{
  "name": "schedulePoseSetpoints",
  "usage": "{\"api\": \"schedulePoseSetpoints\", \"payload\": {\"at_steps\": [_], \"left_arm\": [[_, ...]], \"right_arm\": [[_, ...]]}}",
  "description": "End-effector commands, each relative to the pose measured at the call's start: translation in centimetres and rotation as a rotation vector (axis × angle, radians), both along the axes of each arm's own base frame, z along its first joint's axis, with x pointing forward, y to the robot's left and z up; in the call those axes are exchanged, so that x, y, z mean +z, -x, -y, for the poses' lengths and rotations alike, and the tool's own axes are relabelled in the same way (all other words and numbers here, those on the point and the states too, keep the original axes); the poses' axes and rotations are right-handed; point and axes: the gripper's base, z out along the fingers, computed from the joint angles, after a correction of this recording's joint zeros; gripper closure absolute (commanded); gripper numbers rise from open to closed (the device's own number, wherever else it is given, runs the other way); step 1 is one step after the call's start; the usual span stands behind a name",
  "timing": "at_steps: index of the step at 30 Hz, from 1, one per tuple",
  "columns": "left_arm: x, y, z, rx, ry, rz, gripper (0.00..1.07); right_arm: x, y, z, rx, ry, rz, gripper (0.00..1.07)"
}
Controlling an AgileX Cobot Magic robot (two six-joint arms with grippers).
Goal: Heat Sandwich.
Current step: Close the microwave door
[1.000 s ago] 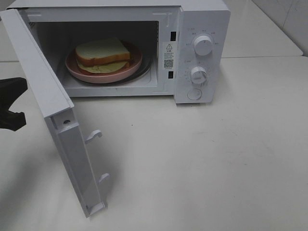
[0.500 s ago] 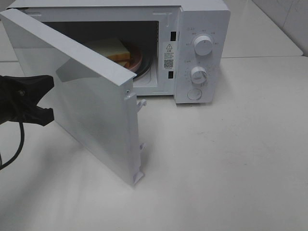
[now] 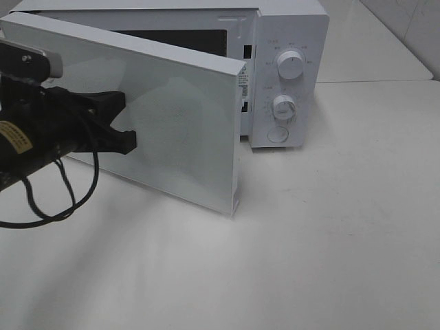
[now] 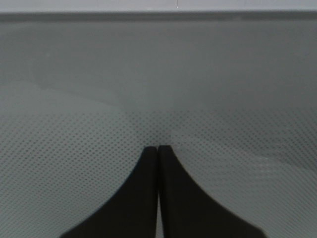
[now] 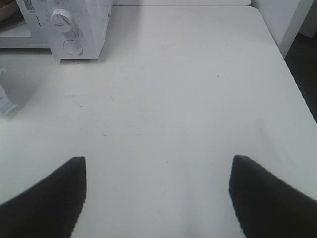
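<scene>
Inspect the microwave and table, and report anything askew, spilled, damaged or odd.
Nothing stands out. The microwave door stands ajar, not yet latched, with the shut left gripper at its outer face; no spill or damage shows on the table.

We record a white table (image 3: 330,240) carrying one white microwave (image 3: 302,41) at its far side, its door (image 3: 179,130) standing ajar over the tabletop.
</scene>
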Motion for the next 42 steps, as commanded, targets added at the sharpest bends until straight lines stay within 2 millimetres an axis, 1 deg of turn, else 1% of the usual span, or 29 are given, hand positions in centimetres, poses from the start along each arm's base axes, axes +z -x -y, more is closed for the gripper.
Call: {"api": "schedulePoseSetpoints", "payload": {"at_steps": [1,2,3,5,6,9,11,14,15,17,18,21,23,26,28,29,33,34,39,42], "left_arm": [[0.2,-0.7,1.5,0.007,0.01,-0.001,1.06],[0.5,-1.2,2.3,0.011,0.019,0.013,1.06],[0.5,-1.2,2.3,0.011,0.019,0.013,1.06],[0.5,-1.7,3.2,0.015,0.022,0.016,1.06],[0.6,-2.3,4.0,0.018,0.023,0.008,1.06],[0.6,-2.8,4.8,0.017,0.029,-0.002,1.06],[0.7,-3.5,5.9,0.009,0.039,-0.002,1.06],[0.8,-4.0,6.5,0.01,0.05,0.001,1.06],[0.8,-4.4,7.2,0.005,0.053,-0.008,1.06],[0.7,-4.8,7.9,0.004,0.06,-0.009,1.06],[0.7,-4.8,7.9,0.004,0.06,-0.009,1.06],[0.9,-5.6,9.2,0.004,0.072,-0.004,1.06],[0.9,-5.7,9.4,0.006,0.071,-0.001,1.06],[0.8,-6.5,10.7,0.0,0.048,-0.006,1.06],[0.8,-6.7,10.9,-0.002,0.046,-0.008,1.06],[0.9,-7.1,11.5,-0.001,0.05,-0.007,1.06],[0.9,-7.7,12.0,0.007,0.048,-0.008,1.06],[0.9,-8.2,12.3,0.013,0.04,-0.007,1.06],[0.6,-9.3,12.7,0.059,0.062,-0.025,1.06],[0.6,-9.6,13.0,0.062,0.066,-0.035,1.06]], "right_arm": [[0.0,0.3,0.0,-0.011,-0.009,0.033,0.31],[0.0,0.3,0.0,-0.011,-0.009,0.033,0.31],[0.0,0.3,0.0,-0.011,-0.009,0.033,0.31],[0.0,0.3,0.0,-0.011,-0.009,0.033,0.31],[0.0,0.3,0.0,-0.011,-0.009,0.033,0.31],[0.0,0.3,0.0,-0.011,-0.009,0.033,0.31],[0.0,0.3,0.0,-0.011,-0.009,0.033,0.31],[0.0,0.3,0.0,-0.011,-0.009,0.033,0.31],[0.0,0.3,0.0,-0.011,-0.009,0.033,0.31],[0.0,0.3,0.0,-0.011,-0.009,0.033,0.31],[0.0,0.3,0.0,-0.011,-0.009,0.033,0.31],[0.0,0.3,0.0,-0.011,-0.009,0.033,0.31],[0.0,0.3,0.0,-0.011,-0.009,0.033,0.31],[0.0,0.3,0.0,-0.011,-0.009,0.033,0.31],[0.0,0.3,0.0,-0.011,-0.009,0.033,0.31],[0.0,0.3,0.0,-0.011,-0.009,0.033,0.31],[0.0,0.3,0.0,-0.011,-0.009,0.033,0.31],[0.0,0.3,0.0,-0.011,-0.01,0.033,0.31],[0.0,0.3,0.0,-0.011,-0.009,0.033,0.31],[0.0,0.3,0.0,-0.011,-0.009,0.033,0.31]]}}
